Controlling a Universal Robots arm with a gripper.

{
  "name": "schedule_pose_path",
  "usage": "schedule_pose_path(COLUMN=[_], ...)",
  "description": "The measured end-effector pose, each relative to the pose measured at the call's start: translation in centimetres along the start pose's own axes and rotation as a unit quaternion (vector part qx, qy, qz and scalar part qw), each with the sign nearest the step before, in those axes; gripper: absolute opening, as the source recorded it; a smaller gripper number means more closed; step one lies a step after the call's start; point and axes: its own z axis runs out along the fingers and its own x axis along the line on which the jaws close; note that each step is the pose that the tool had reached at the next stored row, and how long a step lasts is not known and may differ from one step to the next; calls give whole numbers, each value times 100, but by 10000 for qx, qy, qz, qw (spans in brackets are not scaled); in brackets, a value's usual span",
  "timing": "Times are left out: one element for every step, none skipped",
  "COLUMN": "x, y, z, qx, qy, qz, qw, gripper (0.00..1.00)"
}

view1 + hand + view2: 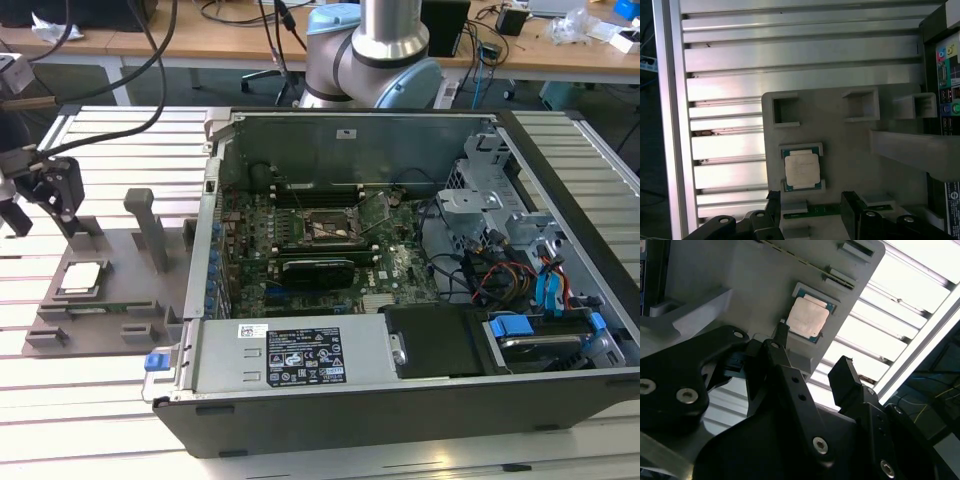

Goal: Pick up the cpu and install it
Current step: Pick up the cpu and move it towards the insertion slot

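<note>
Gripper (pixel 45 195) hangs w/ fingers (pixel 842 377) part open, nothing between them. The cpu (pixel 801 168) lies flat in a recess of the grey tray (pixel 120 250), just below the fingertips, not touching. Open PC case (pixel 400 400) w/ socket (pixel 330 228) sits well off toward exterior view's right.

Dull metal, matt plastic, a soft sheen

The cpu (pixel 802 169) had a dull silver-grey metal lid over a green board edge. Its tray (pixel 850 145) was matt grey plastic, faintly rough. The tabletop (pixel 790 65) was ribbed aluminium with a soft sheen. The fingers (pixel 790 385) were matt black with shiny screw heads. The computer case (pixel 400 130) showed bare grey sheet metal.
</note>
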Motion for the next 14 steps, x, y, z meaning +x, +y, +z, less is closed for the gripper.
schedule_pose_path(x=[0, 1, 1, 1, 1, 1, 1, 1, 2, 2, 2, 2, 2, 2], y=[0, 0, 0, 0, 0, 0, 0, 0, 0, 0, 0, 0, 1, 1], z=[5, 13, 20, 25, 29, 33, 37, 44, 49, 54, 57, 61, 66, 73], qx=[0, 0, 0, 0, 0, 0, 0, 0, 0, 0, 0, 0, 0, 0], qy=[0, 1, 0, 0, 0, 0, 0, 0, 0, 0, 0, 0, 1, 0], qz=[0, 0, 0, 0, 0, 0, 0, 0, 0, 0, 0, 0, 0, 0], qw=[10000, 10000, 10000, 10000, 10000, 10000, 10000, 10000, 10000, 10000, 10000, 10000, 10000, 10000], gripper=[60, 60, 60, 60, 60, 60, 60, 60, 60, 60, 60, 60, 60, 60])
